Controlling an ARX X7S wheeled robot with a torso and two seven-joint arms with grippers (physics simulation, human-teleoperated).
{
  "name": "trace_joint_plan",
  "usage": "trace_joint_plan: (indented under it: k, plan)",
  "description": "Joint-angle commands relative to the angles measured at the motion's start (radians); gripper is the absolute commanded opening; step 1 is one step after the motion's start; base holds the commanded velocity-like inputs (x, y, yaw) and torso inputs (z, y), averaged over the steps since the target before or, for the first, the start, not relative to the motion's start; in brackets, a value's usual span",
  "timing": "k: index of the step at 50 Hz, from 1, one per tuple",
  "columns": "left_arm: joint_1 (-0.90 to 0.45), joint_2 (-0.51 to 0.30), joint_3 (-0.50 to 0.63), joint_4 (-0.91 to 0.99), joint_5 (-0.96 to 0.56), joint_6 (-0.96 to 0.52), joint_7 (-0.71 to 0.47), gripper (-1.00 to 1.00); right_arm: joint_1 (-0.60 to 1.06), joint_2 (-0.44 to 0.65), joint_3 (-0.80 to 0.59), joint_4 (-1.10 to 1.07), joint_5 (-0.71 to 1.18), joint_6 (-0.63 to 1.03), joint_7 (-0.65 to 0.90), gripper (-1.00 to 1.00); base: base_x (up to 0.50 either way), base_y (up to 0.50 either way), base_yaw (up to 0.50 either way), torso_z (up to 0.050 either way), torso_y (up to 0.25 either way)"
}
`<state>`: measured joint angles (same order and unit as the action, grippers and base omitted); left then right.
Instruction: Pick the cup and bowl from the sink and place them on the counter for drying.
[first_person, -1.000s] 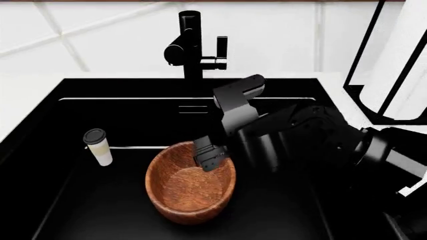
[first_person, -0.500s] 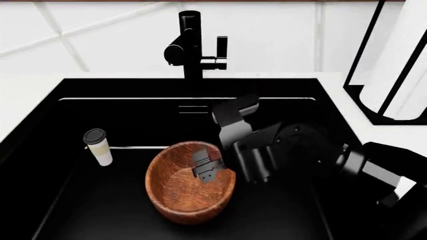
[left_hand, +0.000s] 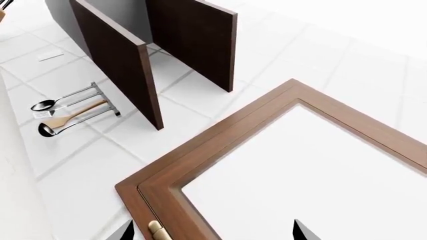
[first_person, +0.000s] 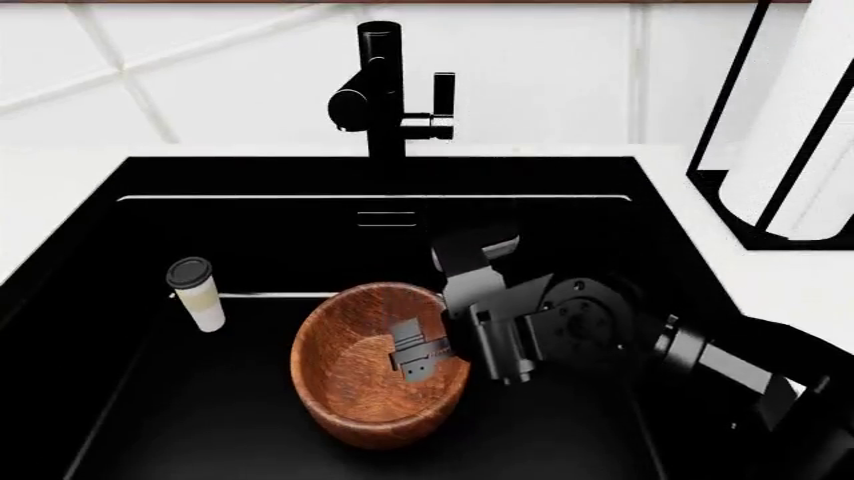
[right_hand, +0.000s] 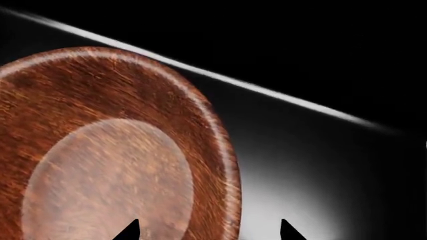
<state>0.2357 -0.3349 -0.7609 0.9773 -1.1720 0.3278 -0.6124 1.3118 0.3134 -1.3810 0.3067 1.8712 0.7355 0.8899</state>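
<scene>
Sink (first_person: 160, 400), wide and black, holds everything, with white table (first_person: 54, 190) around it. Bowl (first_person: 354, 385) sits in the sink's near middle. Right hand (first_person: 414, 358) hangs open over the bowl's right rim, gripping nothing. Cup (first_person: 196, 294) stands upright left of the bowl, apart. Left hand (left_hand: 212, 231) open, facing a wall

The right arm (first_person: 574, 330) was built of glossy black, rounded housings, with a circular joint cover showing small fastener points. A white panel marked the segment farthest from the fingers. The right gripper (first_person: 416, 357) carried flat grey fingers (first_person: 407, 340) with small dark holes. In both wrist views, the fingertips (right_hand: 130, 231) appeared as black pointed wedges.
</scene>
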Motion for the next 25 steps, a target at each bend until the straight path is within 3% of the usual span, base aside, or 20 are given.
trace_joint_plan:
  k: [1, 25]
  plan:
    - [0.003, -0.002, 0.002, 0.002, 0.002, 0.003, -0.002, 1.00, -0.040, -0.009, -0.008, 0.037, -0.028, -0.030, -0.044, 1.00, 0.00, 0.00, 0.00, 0.000, 0.000]
    - [0.003, -0.007, 0.010, 0.003, 0.009, 0.006, -0.006, 1.00, -0.102, -0.005, -0.017, 0.108, -0.051, -0.066, -0.097, 1.00, 0.00, 0.00, 0.00, 0.000, 0.000]
